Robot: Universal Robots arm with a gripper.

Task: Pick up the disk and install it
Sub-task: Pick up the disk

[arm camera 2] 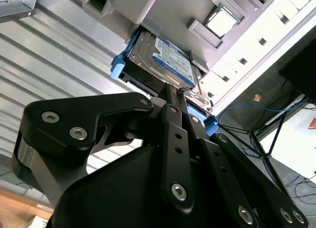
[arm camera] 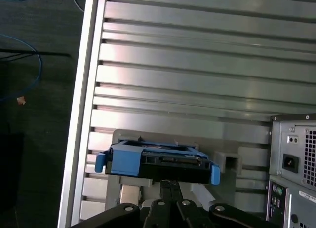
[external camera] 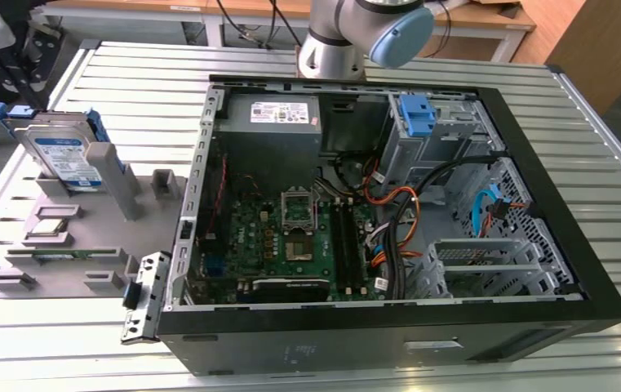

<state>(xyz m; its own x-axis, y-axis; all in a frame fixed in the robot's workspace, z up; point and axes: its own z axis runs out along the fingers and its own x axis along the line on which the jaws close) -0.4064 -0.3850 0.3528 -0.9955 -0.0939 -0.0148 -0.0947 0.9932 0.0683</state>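
Claw (arm camera 2: pixel 173 91) pressed together, holding nothing; one disk (arm camera 2: pixel 160 57) stands in grey holder (external camera: pixel 125 192).

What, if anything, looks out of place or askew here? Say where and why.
A slotted metal bracket at the open computer case's corner, on the exterior view's left, juts out tilted instead of lying flush with the frame. The disk stands upright in its grey holder; nothing looks spilled or damaged.

Nothing is reading legibly. The disk (external camera: pixel 68 155) is carrying a white-and-blue label (arm camera 2: pixel 174 59) (lettering too small to make out), and the grey box (external camera: pixel 267 151) is wearing a white sticker (external camera: pixel 284 113), equally unreadable.
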